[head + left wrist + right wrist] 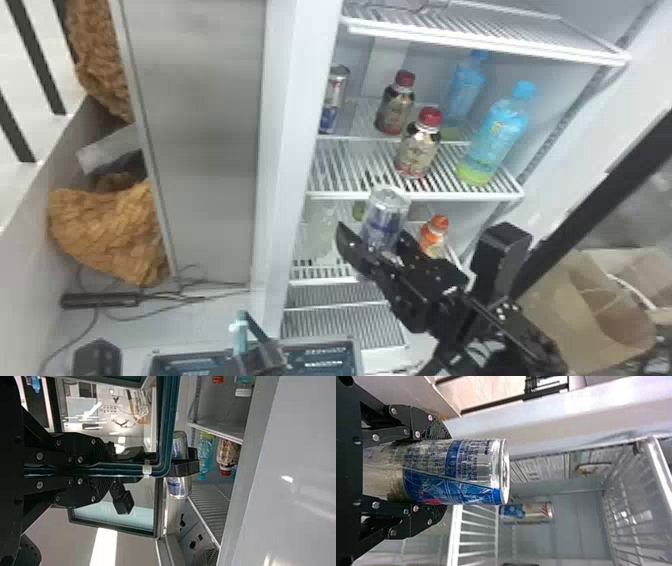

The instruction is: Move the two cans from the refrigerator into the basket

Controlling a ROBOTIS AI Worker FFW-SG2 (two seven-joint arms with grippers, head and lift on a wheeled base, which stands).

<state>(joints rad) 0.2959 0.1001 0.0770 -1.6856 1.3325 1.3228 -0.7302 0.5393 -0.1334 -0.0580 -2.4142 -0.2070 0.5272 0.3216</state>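
The can (470, 471) is glossy metal, the handle (168, 419) perhaps smooth plastic.

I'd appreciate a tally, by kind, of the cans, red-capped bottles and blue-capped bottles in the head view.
Cans: 2 (one in the right hand, one in the refrigerator)
Red-capped bottles: 2
Blue-capped bottles: 2
Total: 6
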